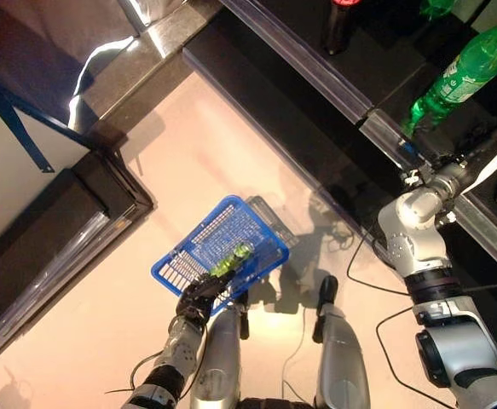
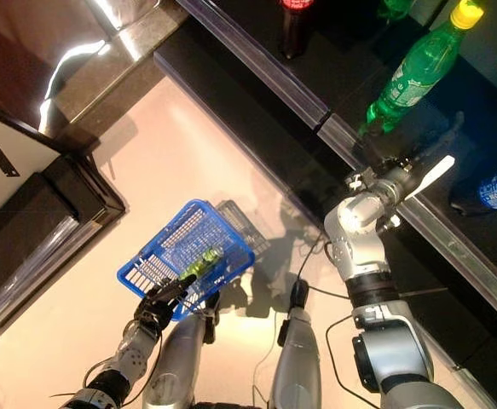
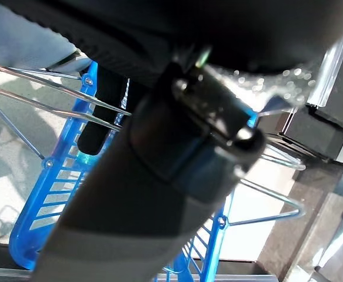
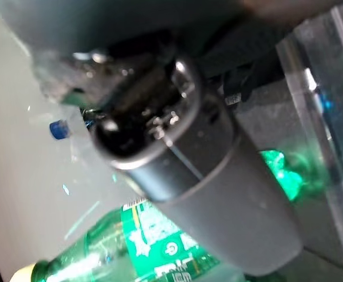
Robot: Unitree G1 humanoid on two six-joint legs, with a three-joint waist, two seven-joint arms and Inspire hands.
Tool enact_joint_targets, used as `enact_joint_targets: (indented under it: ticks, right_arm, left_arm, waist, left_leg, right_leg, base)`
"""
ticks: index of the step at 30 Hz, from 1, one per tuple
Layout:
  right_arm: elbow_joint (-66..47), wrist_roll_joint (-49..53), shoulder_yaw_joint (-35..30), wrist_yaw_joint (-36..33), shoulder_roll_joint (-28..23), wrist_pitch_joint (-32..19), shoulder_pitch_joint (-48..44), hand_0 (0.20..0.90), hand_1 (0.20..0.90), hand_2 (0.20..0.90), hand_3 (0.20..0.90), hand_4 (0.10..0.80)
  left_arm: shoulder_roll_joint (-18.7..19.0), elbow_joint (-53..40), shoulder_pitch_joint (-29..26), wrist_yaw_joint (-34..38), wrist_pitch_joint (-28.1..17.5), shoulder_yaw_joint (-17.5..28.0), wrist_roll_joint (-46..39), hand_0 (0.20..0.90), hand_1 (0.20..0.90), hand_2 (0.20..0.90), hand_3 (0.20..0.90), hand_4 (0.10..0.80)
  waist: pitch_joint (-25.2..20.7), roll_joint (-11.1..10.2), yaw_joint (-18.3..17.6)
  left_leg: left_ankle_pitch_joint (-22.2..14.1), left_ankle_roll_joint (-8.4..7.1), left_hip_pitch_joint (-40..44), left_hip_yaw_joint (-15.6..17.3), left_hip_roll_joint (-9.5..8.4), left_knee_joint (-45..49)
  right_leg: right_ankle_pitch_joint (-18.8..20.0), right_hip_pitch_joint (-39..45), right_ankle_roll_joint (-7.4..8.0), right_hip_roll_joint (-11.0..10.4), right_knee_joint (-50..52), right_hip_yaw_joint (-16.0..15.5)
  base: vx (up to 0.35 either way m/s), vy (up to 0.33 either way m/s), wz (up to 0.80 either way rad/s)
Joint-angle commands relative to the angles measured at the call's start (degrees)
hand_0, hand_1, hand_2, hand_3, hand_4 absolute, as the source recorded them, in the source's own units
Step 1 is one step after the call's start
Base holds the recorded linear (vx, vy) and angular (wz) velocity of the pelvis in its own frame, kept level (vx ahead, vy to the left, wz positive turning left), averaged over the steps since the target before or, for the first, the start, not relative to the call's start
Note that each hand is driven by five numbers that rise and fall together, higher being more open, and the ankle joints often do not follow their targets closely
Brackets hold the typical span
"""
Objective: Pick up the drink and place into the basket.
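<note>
Fingers: my left hand (image 1: 199, 298) curls on the basket (image 1: 199, 243); right hand (image 2: 397, 183), open.
Bottle (image 1: 457, 72): far right shelf, untouched.
Risk: I may topple it reaching.

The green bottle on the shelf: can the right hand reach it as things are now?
Probably yes. The right hand is already at the shelf, close beside the green bottle, and nothing stands between them.

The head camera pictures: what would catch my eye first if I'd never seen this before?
Probably the bright blue basket hanging low over the pale floor, held at its handle by the left hand, with something green inside. Next, the big green bottle standing on the dark shelf, with the right hand reaching in beside it.
</note>
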Motion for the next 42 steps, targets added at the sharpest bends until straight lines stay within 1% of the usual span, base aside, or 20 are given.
enact_joint_targets:
  ticks: [1,6,12,14,16,18,27,28,31,36,42]
  right_arm:
    - [-2.68,-0.61,-1.59,0.68,-7.39,-5.57,-9.83,0.9,0.9,0.9,0.9,0.8]
    - [0.88,1.54,0.33,3.73,-10.15,-4.79,-14.23,0.9,0.9,0.9,0.9,0.8]
    - [2.67,3.33,1.82,7.72,-12.17,-3.84,-17.12,0.9,0.9,0.9,0.9,0.8]
    - [2.81,2.69,3.0,9.89,-13.23,-2.15,-19.17,0.9,0.9,0.9,0.9,0.8]
    - [2.7,2.1,3.55,10.63,-13.89,-0.98,-20.0,0.9,0.9,0.9,0.9,0.8]
    - [3.35,1.38,4.67,10.93,-14.94,0.15,-21.65,0.9,0.9,0.9,0.9,0.8]
    - [8.51,0.09,7.77,9.18,-17.9,1.35,-27.62,0.9,0.9,0.9,0.9,0.8]
    - [9.32,0.29,7.94,9.05,-18.35,1.61,-28.08,0.3,0.3,0.3,0.2,0.1]
    - [11.59,1.14,8.62,8.36,-19.7,2.53,-28.94,0.3,0.3,0.3,0.2,0.1]
    - [15.51,3.46,8.72,8.58,-20.95,1.37,-29.32,0.3,0.3,0.3,0.2,0.1]
    - [16.24,4.14,8.09,8.57,-21.72,0.5,-28.2,0.3,0.3,0.3,0.2,0.1]
  left_arm:
    - [4.31,-1.4,9.02,1.08,2.28,-2.83,-0.87,0.3,0.3,0.3,0.2,0.1]
    - [4.82,-2.11,9.28,0.72,2.4,-3.1,-1.45,0.3,0.3,0.3,0.2,0.1]
    - [5.63,-2.92,9.71,0.67,2.7,-3.28,-1.85,0.3,0.3,0.3,0.2,0.1]
    - [6.07,-3.16,9.82,0.37,3.11,-3.05,-1.71,0.3,0.3,0.3,0.2,0.1]
    - [6.12,-3.29,9.92,0.27,3.1,-3.05,-1.68,0.3,0.3,0.3,0.2,0.1]
    - [6.44,-3.61,9.99,-0.16,3.2,-3.05,-1.89,0.3,0.3,0.3,0.2,0.1]
    - [7.5,-3.96,10.13,-0.25,3.66,-3.28,-2.39,0.3,0.3,0.3,0.2,0.1]
    - [7.69,-4.02,10.23,-0.44,3.67,-3.23,-2.52,0.3,0.3,0.3,0.2,0.1]
    - [8.16,-4.33,10.44,-0.6,3.69,-3.3,-2.79,0.3,0.3,0.3,0.2,0.1]
    - [8.54,-3.82,10.55,-1.26,3.8,-2.99,-2.56,0.3,0.3,0.3,0.2,0.1]
    - [8.84,-3.5,10.5,-1.78,3.47,-2.74,-2.9,0.3,0.3,0.3,0.2,0.1]
  waist:
    - [-0.63,-0.85,1.59]
    - [-0.63,-0.51,2.0]
    - [-0.63,-0.37,2.37]
    - [-0.63,-0.41,2.56]
    - [-0.63,-0.39,2.56]
    - [-0.63,-0.28,2.65]
    - [-0.63,-0.11,3.38]
    - [-0.63,-0.09,3.44]
    - [-0.63,-0.13,3.53]
    - [-0.63,-0.16,3.62]
    - [-0.63,-0.19,3.36]
  left_leg:
    - [-0.4,2.24,-4.14,-3.28,-2.06,5.41]
    - [-0.12,2.24,-5.24,-3.51,-2.34,5.32]
    - [-0.04,2.36,-6.46,-3.72,-2.56,5.55]
    - [0.02,2.43,-6.84,-3.78,-2.76,5.57]
    - [0.07,2.48,-6.92,-3.87,-2.85,5.52]
    - [0.13,2.59,-7.1,-3.9,-2.92,5.44]
    - [-0.06,2.73,-8.06,-3.95,-3.28,5.9]
    - [-0.07,2.74,-8.1,-3.94,-3.24,5.94]
    - [-0.09,2.81,-8.16,-3.83,-3.2,5.95]
    - [-0.3,2.89,-7.92,-3.75,-3.2,6.24]
    - [-0.63,2.86,-7.42,-3.43,-3.19,6.7]
  right_leg:
    - [-2.21,0.26,-1.87,-0.4,3.26,-1.87]
    - [-2.34,-0.84,-2.09,-0.3,3.6,-1.99]
    - [-2.41,-2.23,-2.06,-0.38,4.2,-1.97]
    - [-2.46,-2.65,-2.08,-0.31,4.35,-1.99]
    - [-2.47,-2.76,-2.11,-0.3,4.4,-1.95]
    - [-2.53,-3.15,-2.11,-0.31,4.63,-1.88]
    - [-2.94,-4.35,-2.03,-0.4,5.81,-2.22]
    - [-2.99,-4.37,-2.04,-0.4,5.87,-2.25]
    - [-3.1,-4.55,-2.08,-0.36,6.12,-2.33]
    - [-3.32,-4.41,-2.17,-0.49,6.58,-2.52]
    - [-3.67,-4.07,-2.33,-0.61,7.16,-2.49]
  base:
    - [0.0,0.0,0.0]
    - [0.0,0.0,0.0]
    - [0.0,0.0,0.0]
    - [0.0,0.0,0.0]
    - [0.0,0.0,0.0]
    - [0.0,0.0,0.0]
    - [0.0,0.0,0.0]
    - [0.0,0.0,0.0]
    - [0.0,0.0,0.0]
    - [0.0,0.0,0.0]
    - [-0.035,0.005,0.0]
